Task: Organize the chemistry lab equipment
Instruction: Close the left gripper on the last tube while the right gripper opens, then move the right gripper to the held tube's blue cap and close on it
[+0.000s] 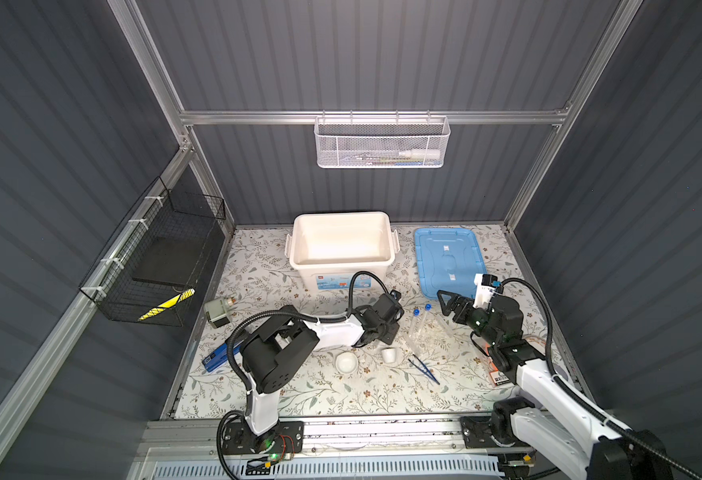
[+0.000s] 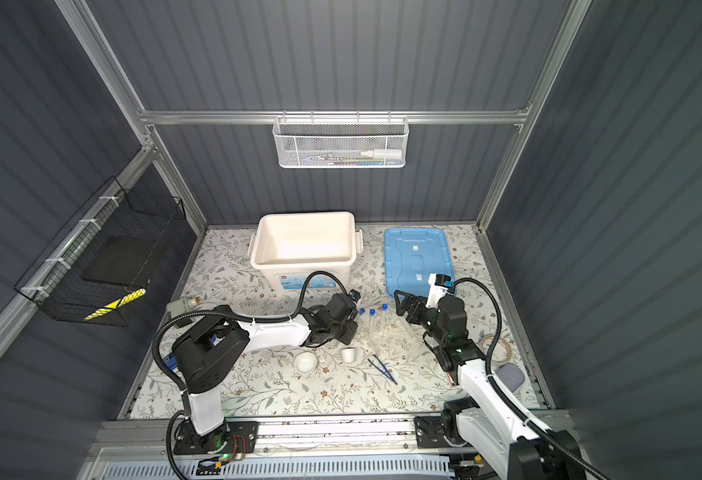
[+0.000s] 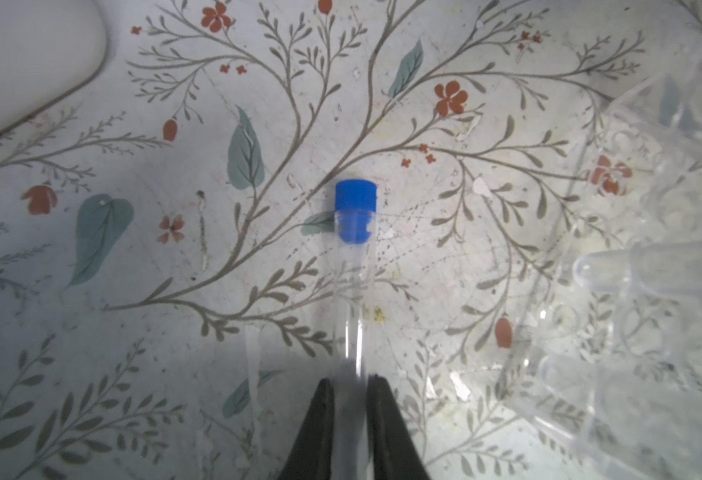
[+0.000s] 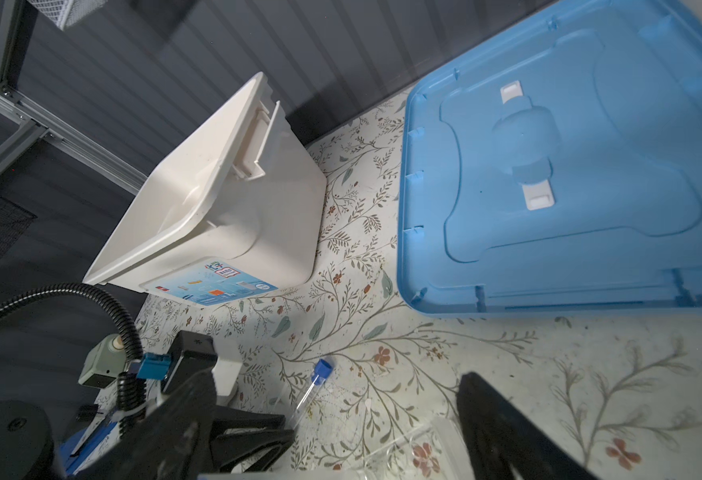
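Landmark: white bin (image 1: 343, 262), open, at the back of the floral mat (image 1: 299, 399).
Edges: frame rails border the mat left, right and behind the bin. A black wire basket (image 1: 154, 266) hangs on the wall to the bin's left.
Blue lid (image 1: 449, 259): flat, right of the bin, with a strip of bare mat between them.
Open room: the widest bare mat lies well in front of the bin, past the mortar bowl (image 1: 347, 362), small white cup (image 1: 389, 355) and blue tweezers (image 1: 424, 369).
Test tube (image 3: 355, 266): in front of the bin's right corner, blue cap pointing toward the lid, beside the clear rack (image 3: 652, 249).
Other tubes (image 1: 428, 307): two at the rack; I cannot tell whether they are slotted in.
Stapler (image 1: 216, 357): front-left of the bin, partly under the left arm.
Left arm: elbow folded, forearm reaching rightward across the bin's front, wrist low.
Left gripper (image 3: 350, 380): clenched on the test tube's lower end.
Right arm: reaching in from front-right of the bin, wrist raised.
Right gripper (image 1: 449, 306): fingers spread wide, holding nothing, above the rack's far side near the lid's front corner.
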Available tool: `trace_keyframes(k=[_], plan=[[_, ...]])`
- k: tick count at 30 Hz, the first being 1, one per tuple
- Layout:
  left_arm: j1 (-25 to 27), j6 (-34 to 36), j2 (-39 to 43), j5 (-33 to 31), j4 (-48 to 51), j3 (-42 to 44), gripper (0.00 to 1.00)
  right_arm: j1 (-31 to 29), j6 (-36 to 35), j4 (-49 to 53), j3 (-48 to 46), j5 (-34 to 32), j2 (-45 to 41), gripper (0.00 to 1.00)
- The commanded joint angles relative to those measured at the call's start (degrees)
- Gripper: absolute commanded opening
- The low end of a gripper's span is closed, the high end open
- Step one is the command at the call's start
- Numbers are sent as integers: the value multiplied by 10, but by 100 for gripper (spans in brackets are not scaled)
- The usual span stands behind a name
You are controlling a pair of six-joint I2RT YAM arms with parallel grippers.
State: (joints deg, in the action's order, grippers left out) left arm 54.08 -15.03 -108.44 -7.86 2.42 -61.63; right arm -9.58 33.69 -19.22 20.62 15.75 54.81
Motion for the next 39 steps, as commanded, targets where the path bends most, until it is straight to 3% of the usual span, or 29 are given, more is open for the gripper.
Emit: trace_keyframes(k=[1,10,16,27,39], plan=[[4,27,13,11,-15,-5,11,23,48,-55,1,87,38,90],[4,59,6,9,-37,-21,11,52,93,-82,60,200,199,77],[4,78,10,15,-63,-22,10,55,127,-138,71,229,268,72],[4,114,-8,38,-84,-48,10,55,158,-188,93,265,347,66],[4,118,-31,73,-101,-68,10,53,181,-232,94,283,370,56]])
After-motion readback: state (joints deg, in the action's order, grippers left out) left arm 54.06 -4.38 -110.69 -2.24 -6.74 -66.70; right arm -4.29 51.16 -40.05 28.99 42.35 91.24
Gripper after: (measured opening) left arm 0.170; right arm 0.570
